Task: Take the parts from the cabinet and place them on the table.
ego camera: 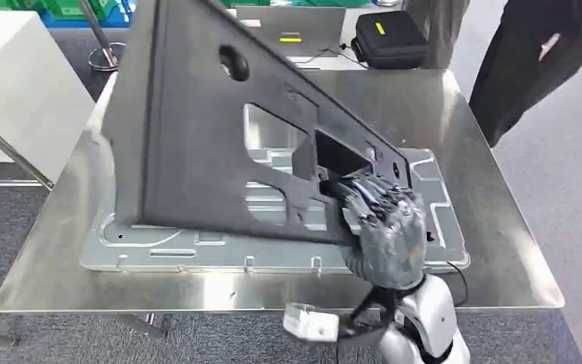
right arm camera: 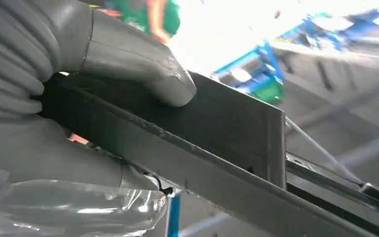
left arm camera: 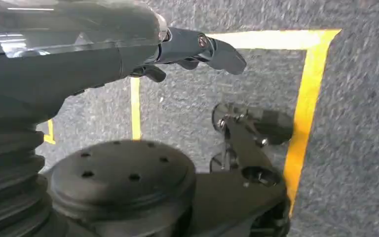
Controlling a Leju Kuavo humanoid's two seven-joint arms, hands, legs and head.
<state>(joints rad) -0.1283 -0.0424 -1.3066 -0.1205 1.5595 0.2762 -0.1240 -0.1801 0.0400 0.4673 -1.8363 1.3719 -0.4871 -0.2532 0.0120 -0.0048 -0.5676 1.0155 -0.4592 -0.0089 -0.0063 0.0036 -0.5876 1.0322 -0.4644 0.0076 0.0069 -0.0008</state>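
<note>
One right hand (ego camera: 385,227) grips the lower corner of a big dark panel (ego camera: 189,136), fingers (right arm camera: 128,54) closed across its edge, holding it tilted above a grey metal sheet (ego camera: 197,246) on the tabletop (ego camera: 500,250), while the left hand (left arm camera: 103,44) hangs over the floor, fingers apart, holding nothing.

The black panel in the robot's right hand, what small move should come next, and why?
Probably lower the black panel flat and then let go. The right robot hand grips its lower corner, and the panel stands tilted over the grey metal panel lying on the steel table, so it seems not yet set down.
</note>
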